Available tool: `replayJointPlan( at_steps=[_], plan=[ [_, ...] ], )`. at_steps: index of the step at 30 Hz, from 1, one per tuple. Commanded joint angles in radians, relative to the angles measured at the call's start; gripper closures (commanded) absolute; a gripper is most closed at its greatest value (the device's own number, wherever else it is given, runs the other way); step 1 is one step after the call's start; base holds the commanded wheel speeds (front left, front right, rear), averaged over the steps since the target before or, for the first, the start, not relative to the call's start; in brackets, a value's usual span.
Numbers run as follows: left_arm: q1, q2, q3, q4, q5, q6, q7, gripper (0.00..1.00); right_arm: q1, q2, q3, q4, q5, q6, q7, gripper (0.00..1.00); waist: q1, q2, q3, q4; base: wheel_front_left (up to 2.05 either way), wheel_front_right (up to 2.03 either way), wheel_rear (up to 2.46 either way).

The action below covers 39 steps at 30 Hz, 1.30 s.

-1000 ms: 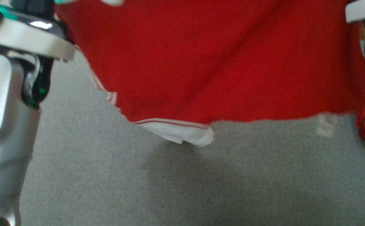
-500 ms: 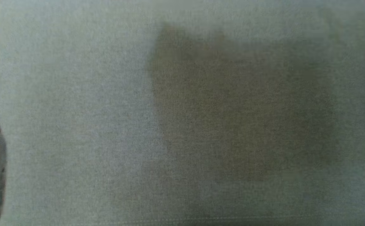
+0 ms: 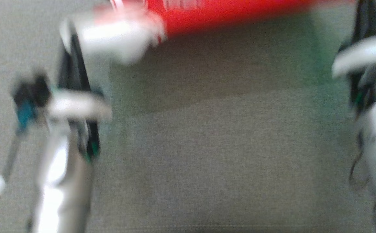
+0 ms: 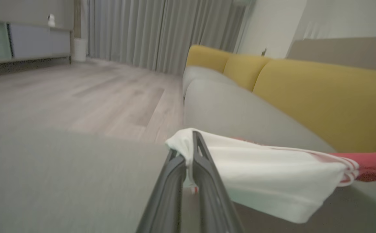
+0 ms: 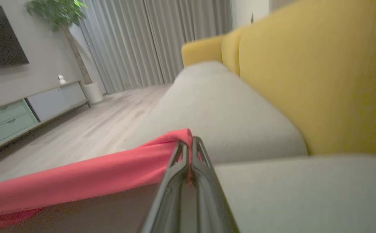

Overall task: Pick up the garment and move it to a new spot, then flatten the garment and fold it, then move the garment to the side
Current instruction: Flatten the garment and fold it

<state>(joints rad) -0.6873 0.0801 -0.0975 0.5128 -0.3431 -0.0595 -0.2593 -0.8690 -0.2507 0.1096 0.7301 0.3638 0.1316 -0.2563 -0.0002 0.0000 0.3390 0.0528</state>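
The red garment (image 5: 78,181) is stretched between the two grippers over the grey seat cushion (image 4: 239,110) of the sofa. The left gripper (image 4: 188,149) has its fingers (image 4: 207,181) pressed together on a white, red-striped part of the garment, probably a sleeve (image 4: 265,181), which bunches over the fingertips and droops towards the cushion. The right gripper (image 5: 189,144) pinches a fold of the red cloth between its closed fingers (image 5: 171,194), and from there the fabric runs off in a taut band above the front of the seat cushion. The yellow back cushions (image 4: 320,97) rise behind the seat cushion. In the blurred head view the garment (image 3: 223,13) crosses the top edge, with its shadow on the seat cushion below.
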Motion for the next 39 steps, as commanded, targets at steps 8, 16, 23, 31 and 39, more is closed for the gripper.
replayJointPlan(
  at_steps=[8,16,23,31,39],
  plan=[
    [0.343,-0.027,0.07,0.047,-0.037,-0.061,-0.002,1.0,0.372,0.055,0.056,-0.085,0.152,-0.001,-0.005,1.0,0.0002,0.0,-0.13,-0.034,0.0,0.0,0.0],
    [0.536,-0.03,0.028,0.046,-0.14,-0.069,-0.002,1.0,0.576,0.09,0.067,-0.09,0.188,-0.001,-0.005,1.0,0.0002,0.0,-0.266,-0.044,0.0,0.0,0.0],
    [0.713,-0.03,0.033,0.03,-0.176,-0.07,-0.002,1.0,0.708,0.116,0.044,-0.087,0.183,-0.001,-0.005,1.0,0.0002,0.0,-0.357,-0.038,0.0,0.0,0.0],
    [0.847,-0.03,0.031,0.002,-0.19,-0.07,-0.002,1.0,0.864,0.129,0.024,-0.089,0.189,-0.001,-0.005,1.0,0.0002,0.0,-0.412,-0.018,0.0,0.0,0.0],
    [0.833,-0.03,0.044,-0.097,-0.187,-0.07,-0.002,1.0,0.898,0.143,0.024,-0.151,0.212,-0.001,-0.005,1.0,0.0002,0.0,-0.407,-0.014,0.0,0.0,0.0]
  ],
)
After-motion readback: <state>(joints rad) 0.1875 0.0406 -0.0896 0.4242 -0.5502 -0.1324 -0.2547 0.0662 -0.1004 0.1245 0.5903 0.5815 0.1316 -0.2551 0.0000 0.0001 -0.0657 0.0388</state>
